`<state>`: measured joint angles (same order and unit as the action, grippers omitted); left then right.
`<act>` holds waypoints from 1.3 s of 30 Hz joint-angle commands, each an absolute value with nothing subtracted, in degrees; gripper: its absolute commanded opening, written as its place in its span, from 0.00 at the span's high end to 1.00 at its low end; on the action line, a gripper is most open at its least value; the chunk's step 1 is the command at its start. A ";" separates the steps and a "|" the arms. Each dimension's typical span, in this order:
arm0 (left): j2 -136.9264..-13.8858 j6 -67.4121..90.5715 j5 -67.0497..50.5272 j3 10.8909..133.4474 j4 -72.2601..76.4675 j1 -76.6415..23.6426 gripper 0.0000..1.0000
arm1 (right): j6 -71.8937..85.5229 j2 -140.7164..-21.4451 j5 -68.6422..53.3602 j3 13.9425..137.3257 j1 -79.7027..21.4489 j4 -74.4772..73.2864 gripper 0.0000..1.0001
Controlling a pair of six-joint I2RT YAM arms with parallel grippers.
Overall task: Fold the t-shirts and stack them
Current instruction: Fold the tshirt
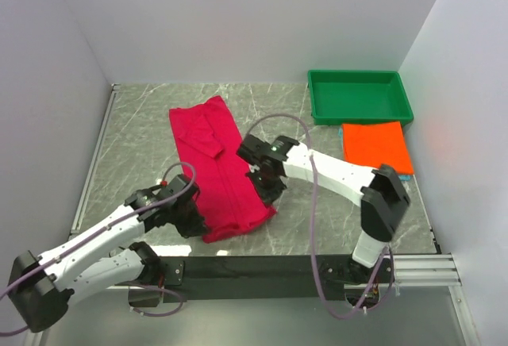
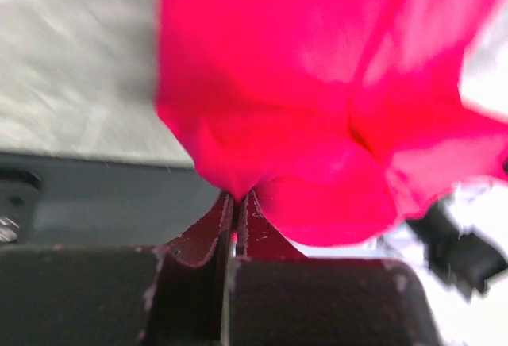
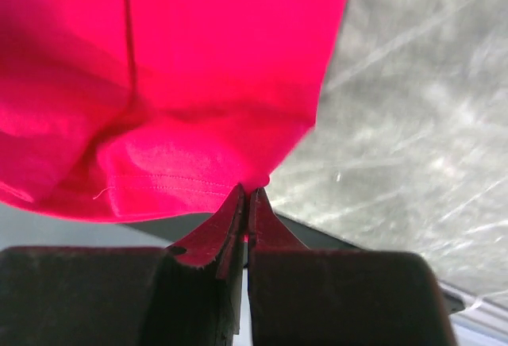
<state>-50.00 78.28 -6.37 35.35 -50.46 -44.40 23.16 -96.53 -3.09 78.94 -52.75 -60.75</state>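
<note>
The left gripper and the right gripper are each pinching a near corner of the crimson-pink t-shirt at the middle of the surface — likely starting a fold, calling for lifting both corners evenly toward the far edge.

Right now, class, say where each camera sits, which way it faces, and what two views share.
Top: above and behind the arms, looking down on table, pink shirt, orange shirt, tray; both arms show.
Left wrist: on that wrist, looking along the left gripper, shut on the pink shirt.
Right wrist: likewise, right gripper shut on another edge.
Shared: wrist views both show shirt, table.
</note>
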 commanded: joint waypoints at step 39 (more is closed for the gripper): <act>-75.32 50.10 13.97 44.56 -18.02 -17.84 0.99 | 13.71 -123.57 0.26 112.94 -39.90 -49.05 1.00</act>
<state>-74.56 51.59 13.98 42.30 -21.21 -18.28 14.02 -122.89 0.14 110.67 -40.36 -51.05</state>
